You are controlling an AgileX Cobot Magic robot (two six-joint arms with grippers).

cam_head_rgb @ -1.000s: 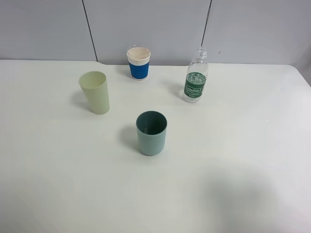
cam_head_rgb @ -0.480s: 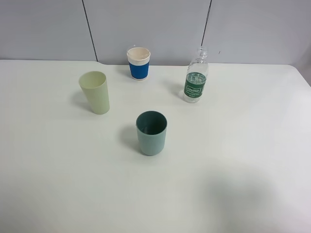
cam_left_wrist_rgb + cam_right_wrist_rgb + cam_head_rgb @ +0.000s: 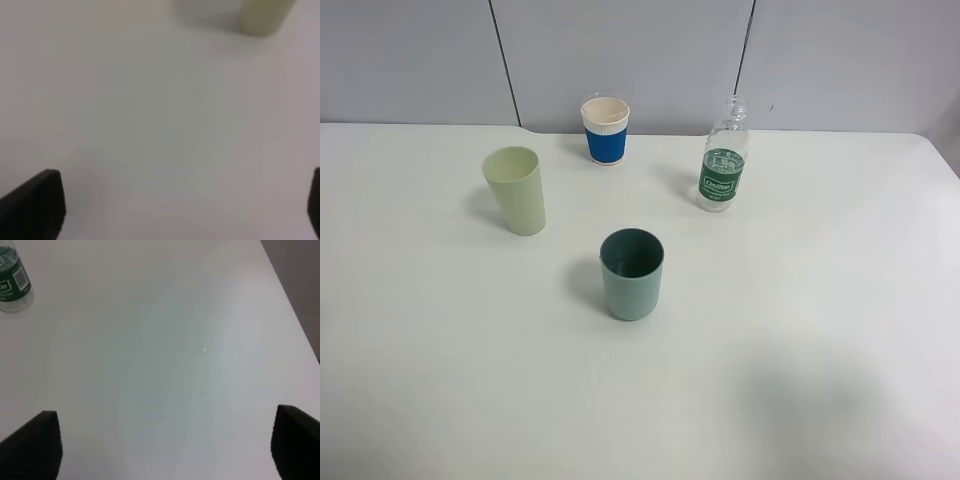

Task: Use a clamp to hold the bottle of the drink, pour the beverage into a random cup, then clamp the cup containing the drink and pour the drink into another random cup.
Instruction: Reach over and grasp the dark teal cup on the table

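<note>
A clear bottle [image 3: 723, 155] with a green label stands upright at the back right of the white table [image 3: 820, 300]; its base shows in the right wrist view as the bottle [image 3: 11, 285]. A teal cup [image 3: 632, 273] stands mid-table. Left of it is a pale green cup [image 3: 516, 189], whose foot shows as the pale green cup [image 3: 263, 16] in the left wrist view. A blue-sleeved paper cup [image 3: 606, 130] stands at the back. Neither arm appears in the high view. My left gripper [image 3: 182, 205] is open over bare table. My right gripper [image 3: 165, 445] is open, nothing between its fingers.
A grey panelled wall [image 3: 640, 60] runs behind the table. The table's right edge [image 3: 292, 305] shows in the right wrist view, with darker floor beyond it.
</note>
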